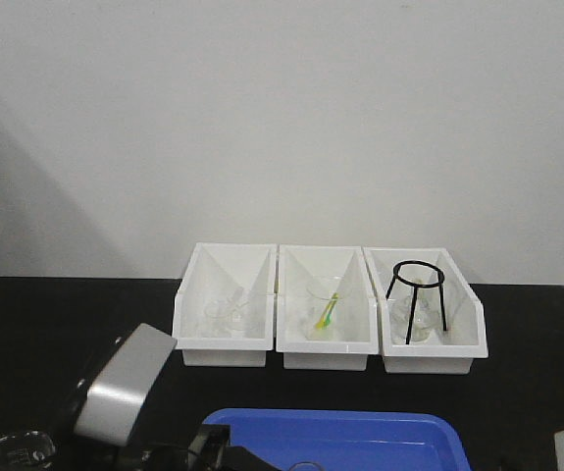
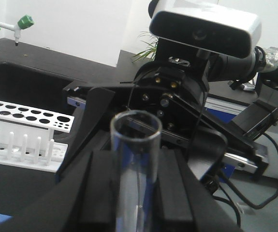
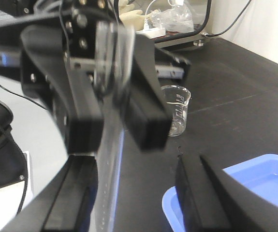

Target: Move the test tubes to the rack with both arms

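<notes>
In the left wrist view a clear test tube (image 2: 135, 145) stands upright between the two black fingers of my left gripper (image 2: 136, 166), which is shut on it. The white rack (image 2: 27, 116) with rows of round holes and pegs sits to the left, apart from the tube. My right gripper (image 3: 136, 193) faces the left one and is open wide. The same test tube (image 3: 110, 159) runs down between its fingers, close beside the left finger (image 3: 78, 193). The front view shows the left arm's silver casing (image 1: 125, 383) and black gripper parts.
Three white open-front bins (image 1: 326, 348) line the back wall; the right one holds a black wire tripod ring (image 1: 417, 289). A blue tray (image 1: 340, 437) lies at the front. A small glass beaker (image 3: 176, 108) stands on the black tabletop beyond the grippers.
</notes>
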Available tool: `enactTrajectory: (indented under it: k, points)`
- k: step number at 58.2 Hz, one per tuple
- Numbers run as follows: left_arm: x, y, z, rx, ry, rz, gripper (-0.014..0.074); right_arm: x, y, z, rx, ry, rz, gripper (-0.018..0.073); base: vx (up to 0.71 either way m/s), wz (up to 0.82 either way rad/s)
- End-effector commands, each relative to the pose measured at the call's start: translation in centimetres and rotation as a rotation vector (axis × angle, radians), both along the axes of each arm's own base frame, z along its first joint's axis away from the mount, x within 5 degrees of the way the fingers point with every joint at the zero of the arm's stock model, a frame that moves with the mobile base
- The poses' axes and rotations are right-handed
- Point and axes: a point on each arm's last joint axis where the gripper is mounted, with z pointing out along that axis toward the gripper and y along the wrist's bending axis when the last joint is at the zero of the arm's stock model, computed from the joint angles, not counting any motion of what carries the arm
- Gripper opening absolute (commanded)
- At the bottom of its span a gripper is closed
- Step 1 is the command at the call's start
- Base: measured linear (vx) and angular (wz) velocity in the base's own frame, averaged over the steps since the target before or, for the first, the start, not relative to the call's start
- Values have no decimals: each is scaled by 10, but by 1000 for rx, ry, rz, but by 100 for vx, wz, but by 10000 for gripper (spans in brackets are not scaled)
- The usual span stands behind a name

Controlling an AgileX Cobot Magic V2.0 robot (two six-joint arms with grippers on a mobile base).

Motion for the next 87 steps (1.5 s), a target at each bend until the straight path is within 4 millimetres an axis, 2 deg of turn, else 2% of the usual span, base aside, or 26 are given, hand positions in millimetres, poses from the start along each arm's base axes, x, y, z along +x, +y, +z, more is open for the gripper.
enactTrajectory:
  k: [1, 14, 35, 57, 87]
  points:
    - [-6, -3, 28, -127, -27, -27, -15, 1, 1, 15, 67, -14, -12, 418, 0, 0]
    - [-7, -7, 37, -139, -48, -29, -15, 1, 1, 15, 67, -14, -12, 418, 0, 0]
    - [-8, -19, 29, -136, -7, -54, -15, 1, 1, 15, 73, -3, -10, 418, 0, 0]
    - [-4, -20, 29, -147, -78, -9, -15, -1, 2, 17, 130, 75, -6, 418, 0, 0]
    - [-7, -20, 33, -195, -81, -22, -15, -1, 3, 20, 180, 97, -13, 399, 0, 0]
